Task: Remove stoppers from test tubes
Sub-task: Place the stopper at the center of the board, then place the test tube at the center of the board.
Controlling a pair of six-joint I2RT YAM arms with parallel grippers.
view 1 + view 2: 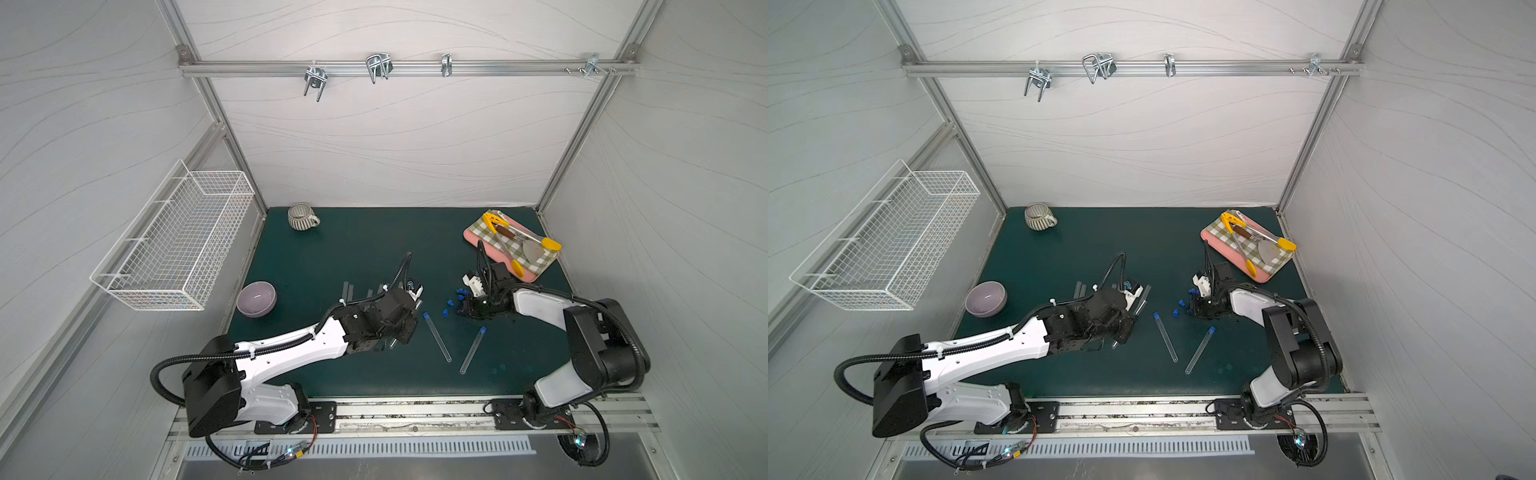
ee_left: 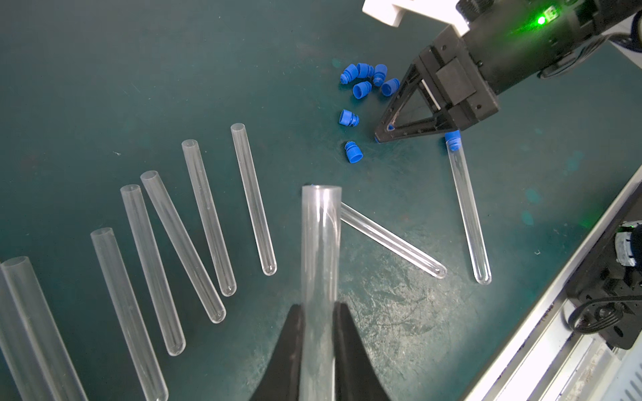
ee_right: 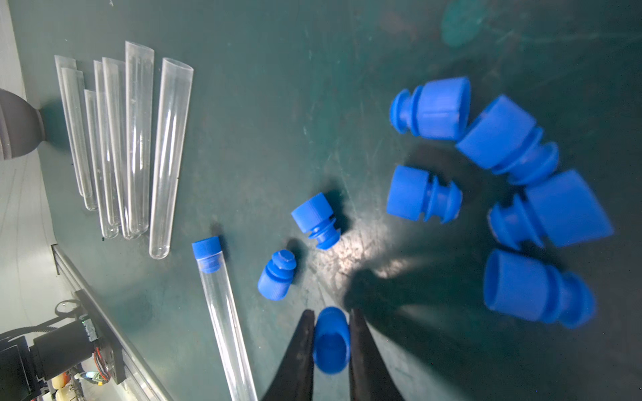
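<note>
My left gripper (image 2: 319, 309) is shut on a clear test tube (image 2: 320, 260) whose mouth is open and bare. Several more bare test tubes (image 2: 208, 215) lie side by side on the green mat beside it. My right gripper (image 3: 331, 312) hangs low over the mat with a blue stopper (image 3: 331, 343) pinched between its fingers. Several loose stoppers (image 3: 430, 107) lie scattered around it. Two test tubes lie on the mat in both top views (image 1: 437, 337) (image 1: 473, 349); each has a blue stopper (image 2: 452, 140) at its far end. From above, the left gripper (image 1: 409, 332) and the right gripper (image 1: 461, 309) stand a short way apart.
A purple bowl (image 1: 256, 298) sits at the mat's left edge and a striped mug (image 1: 301, 217) at the back left. A pink board (image 1: 513, 245) with a checked cloth and utensils lies back right. A wire basket (image 1: 174, 245) hangs on the left wall.
</note>
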